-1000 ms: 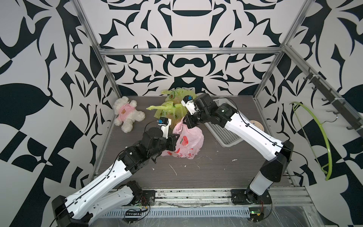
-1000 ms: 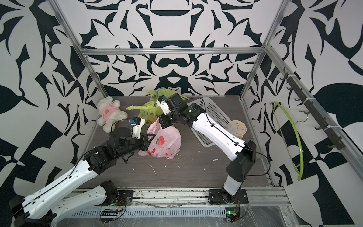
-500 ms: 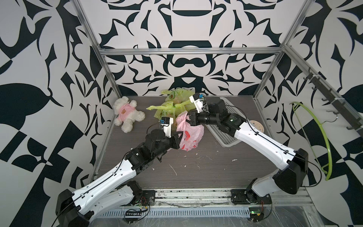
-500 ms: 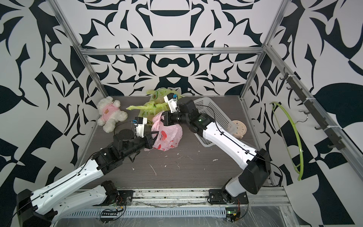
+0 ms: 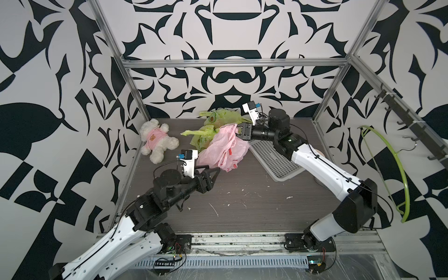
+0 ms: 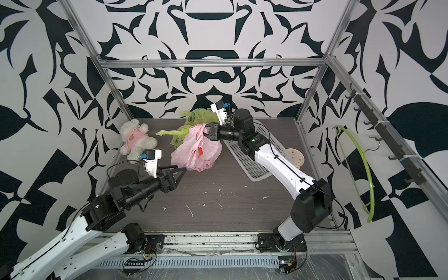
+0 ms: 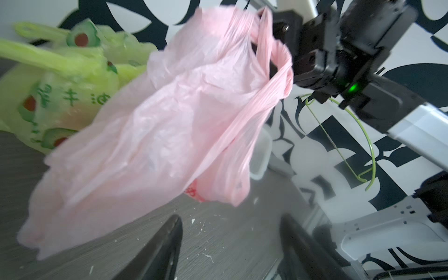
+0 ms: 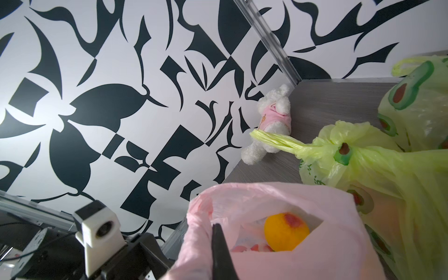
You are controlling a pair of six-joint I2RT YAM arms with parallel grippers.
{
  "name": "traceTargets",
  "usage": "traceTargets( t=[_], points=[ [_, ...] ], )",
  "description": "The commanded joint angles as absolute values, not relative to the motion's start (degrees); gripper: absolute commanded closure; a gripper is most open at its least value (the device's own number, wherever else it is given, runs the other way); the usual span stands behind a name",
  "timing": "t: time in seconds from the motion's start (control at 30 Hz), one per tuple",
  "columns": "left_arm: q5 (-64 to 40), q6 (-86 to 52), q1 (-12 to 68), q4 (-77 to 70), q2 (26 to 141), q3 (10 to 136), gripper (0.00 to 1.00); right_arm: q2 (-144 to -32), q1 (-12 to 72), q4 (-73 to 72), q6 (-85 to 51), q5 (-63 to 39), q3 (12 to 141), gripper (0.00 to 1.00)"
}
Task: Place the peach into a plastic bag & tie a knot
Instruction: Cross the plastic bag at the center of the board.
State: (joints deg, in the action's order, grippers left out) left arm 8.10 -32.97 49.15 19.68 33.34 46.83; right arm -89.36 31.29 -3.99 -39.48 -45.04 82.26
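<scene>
Spread well apart, the jaws of the left gripper [image 5: 212, 169] grip nothing. It sits low over the table [image 5: 242, 208], just short of the pink bag [image 5: 223, 149] and not touching it. From the left wrist its two dark fingers [image 7: 169, 242] frame bare tabletop, with the pink bag [image 7: 157, 135] hanging beyond them.

Clenched tight, the right gripper [image 5: 238, 132] pinches the bunched handles of the pink bag and holds its top end up, so the bag slopes down from there toward the left gripper. Whether its bottom rests on the table I cannot tell.

From the right wrist, the peach [image 8: 286, 232], yellow-orange with a red blush, lies inside the open mouth of the pink bag [image 8: 327, 254], beside one dark finger [image 8: 219, 249].

Two green bags [image 5: 213, 128] with an avocado print crowd in right behind the pink one, against it. A teddy bear [image 5: 157, 141] lies well off near the side wall. A gray perforated tray [image 5: 274, 157] lies under the right arm, and a green hoop [image 5: 400, 169] hangs on the far side wall.
</scene>
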Motion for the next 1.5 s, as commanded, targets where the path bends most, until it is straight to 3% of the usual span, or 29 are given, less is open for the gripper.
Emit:
traceTargets(
  t=[0.0,0.2,0.5,0.57,0.7,0.9,1.23,1.47],
  points=[
    [15.50,-29.25,49.22,28.58,29.78,50.46,0.28,-89.06,31.39,-4.58,-37.75,-51.19,86.51,1.00],
    [21.02,-21.76,49.22,32.52,34.48,56.97,0.24,-89.63,31.38,-2.02,-37.00,-54.80,87.78,1.00],
    [17.04,-16.12,49.02,24.76,51.73,58.27,0.21,-88.72,31.55,-1.93,-37.26,-56.97,87.36,1.00],
    [15.49,-16.17,49.00,23.90,54.53,58.14,0.26,-88.52,31.54,-1.76,-37.18,-57.52,87.29,1.00],
    [15.45,-17.24,49.00,23.54,56.54,57.31,0.61,-88.10,31.55,1.16,-35.04,-58.26,87.37,1.00],
    [16.58,-18.41,48.96,22.53,54.03,54.49,1.00,-86.76,31.39,2.55,-33.49,-58.27,85.98,1.00],
    [20.90,-18.58,48.82,25.42,45.86,54.18,1.00,-86.75,31.35,20.60,-21.23,-51.89,90.68,1.00],
    [21.53,-18.57,48.87,27.77,44.49,56.20,1.00,-86.67,31.42,25.50,-18.42,-50.68,91.96,1.00]
  ],
)
